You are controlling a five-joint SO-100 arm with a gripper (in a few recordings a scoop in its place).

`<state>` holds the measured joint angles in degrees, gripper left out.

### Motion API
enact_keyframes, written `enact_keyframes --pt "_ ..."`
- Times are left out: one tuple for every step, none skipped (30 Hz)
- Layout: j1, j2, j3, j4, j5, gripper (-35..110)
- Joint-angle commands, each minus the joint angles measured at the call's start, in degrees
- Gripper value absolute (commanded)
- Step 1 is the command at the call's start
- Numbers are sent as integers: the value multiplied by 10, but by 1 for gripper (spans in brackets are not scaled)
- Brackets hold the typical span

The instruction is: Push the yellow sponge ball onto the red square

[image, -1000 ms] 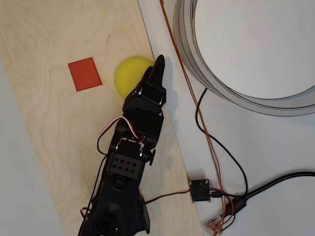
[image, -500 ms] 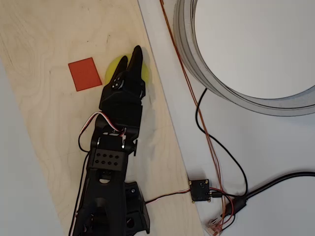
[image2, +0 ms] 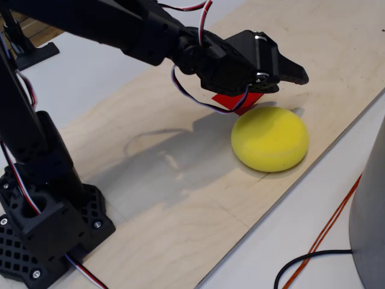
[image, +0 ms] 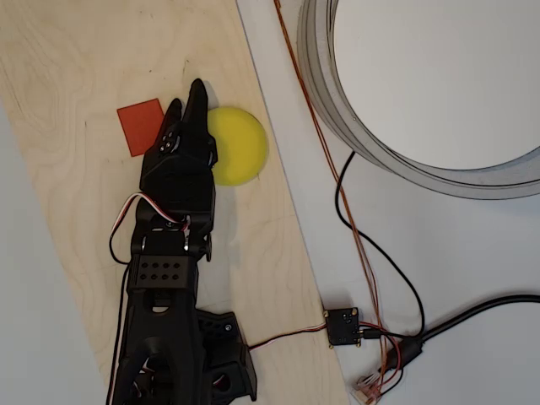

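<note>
**A:** One black arm stands on a pale wooden board (image2: 180, 205) that lies on the white worktop. What is closest in the fixed view?

**B:** Closest is the arm's bolted base (image2: 42, 211), at the lower left. Past it, bare board, crossed by the arm's shadow.

**A:** And the yellow sponge ball?

**B:** The yellow sponge ball (image2: 271, 138) rests on the board near its right edge, touched by nothing. Just above and behind it hangs the hand (image2: 295, 75), lifted off the wood, its two fingers part open on nothing.

**A:** Where is the red square?

**B:** The red square (image2: 239, 102) lies flat just beyond the ball, partly hidden under the hand. In the overhead view the square (image: 139, 126) sits left of the ball (image: 238, 145), apart from it, with the hand (image: 190, 94) between the two and overlapping the square's right edge.

**A:** Why is it there?

**B:** My reading is that the part-open fingers are to serve as a pusher, but the hand is on the square's side of the ball. A push from here would send the ball away, so it likely needs to go round to the ball's right.
</note>
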<state>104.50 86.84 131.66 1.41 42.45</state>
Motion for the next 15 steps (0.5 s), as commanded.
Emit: enact_keyframes --pt "-10 6 -15 1 19 20" --pt "-13 8 -18 1 23 20" --pt "-17 11 -20 1 23 20" --pt "-18 15 -23 2 21 20" --pt "-18 21 -26 2 15 19" --pt "-17 26 -31 3 2 19" --pt "-12 30 -34 4 -12 19" --pt "-6 34 -38 4 -30 19" --pt "3 39 -41 4 -53 19" --pt "14 41 -47 4 -78 19" --pt "26 47 -51 4 -100 19" --pt "37 54 -52 4 -123 19" --pt "48 61 -50 4 -145 19" --pt "61 67 -48 4 -162 19" --pt "72 73 -46 4 -178 19"
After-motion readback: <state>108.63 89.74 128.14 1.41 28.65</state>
